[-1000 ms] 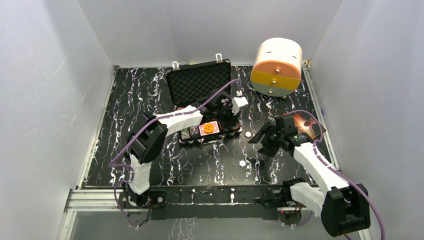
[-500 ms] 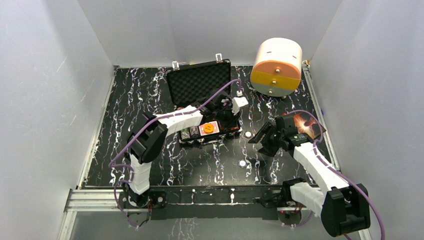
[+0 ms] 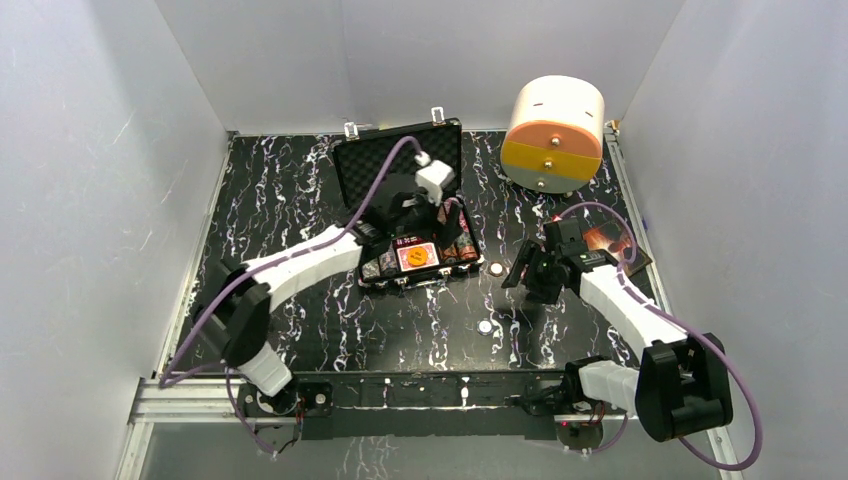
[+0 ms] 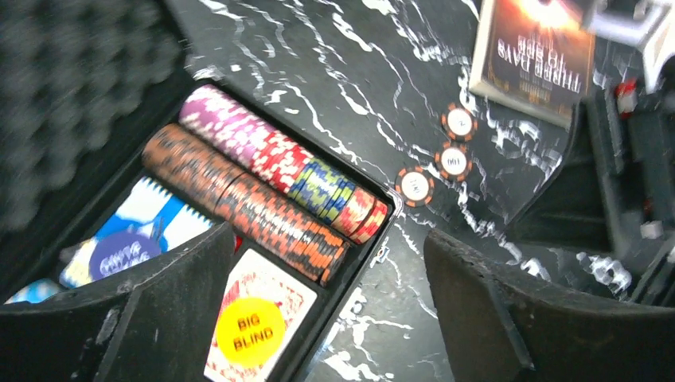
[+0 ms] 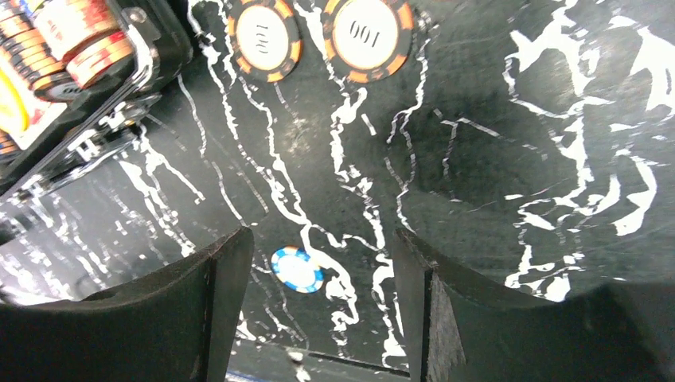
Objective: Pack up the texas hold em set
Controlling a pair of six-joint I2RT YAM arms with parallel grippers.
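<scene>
marble table (image 4: 350, 48), yellow disc (image 4: 250, 331) lettering wrist-only

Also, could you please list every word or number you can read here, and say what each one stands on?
"BIG BLIND": on the yellow disc.
"100": on each of the two orange-edged chips in the right wrist view.
Book cover: the title is upside down and too blurred to read.
Blue disc: the print is too blurred to read.

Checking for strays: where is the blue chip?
Top view: the blue chip lies on the table, on the right arm's side, closer to the near edge than the briefcase.
</scene>
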